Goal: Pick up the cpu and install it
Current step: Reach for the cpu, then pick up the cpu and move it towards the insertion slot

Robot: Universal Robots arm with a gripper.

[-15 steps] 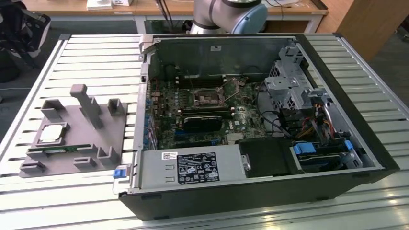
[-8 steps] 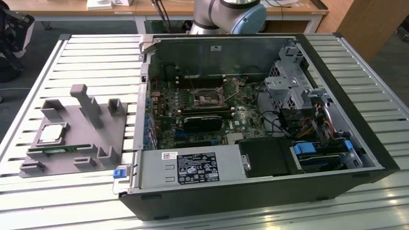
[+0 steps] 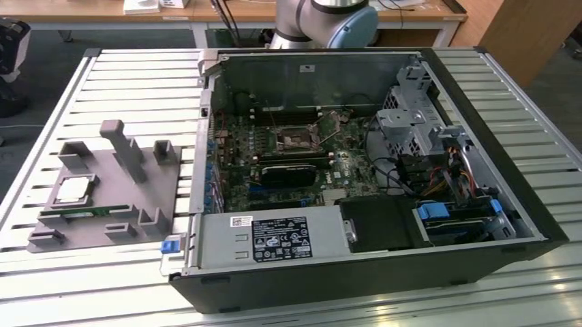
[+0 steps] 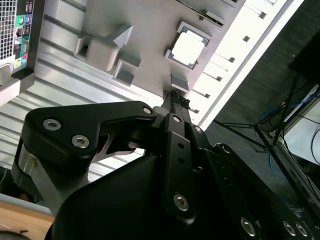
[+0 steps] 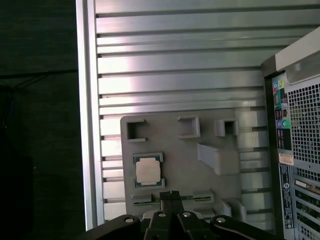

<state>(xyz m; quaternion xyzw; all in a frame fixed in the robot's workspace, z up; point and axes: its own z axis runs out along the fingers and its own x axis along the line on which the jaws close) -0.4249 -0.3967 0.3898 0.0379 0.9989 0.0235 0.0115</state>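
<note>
The cpu is a small silver square lying flat in a recess of the grey tray at the exterior view's left. Both wrist views look down on it: the cpu on the tray, and the cpu on the tray. My gripper hangs high above the tray's edge, a little to one side of the cpu, its black fingers pressed together and holding nothing. The same gripper points at the tray in the second wrist view. The dark square socket sits on the motherboard inside the open computer case.
A long green memory stick lies on the tray beside the cpu. Upright grey posts rise from the tray. The slatted metal table carries tray and case. The arm's base stands behind the case. The case's rear panel borders the tray.
</note>
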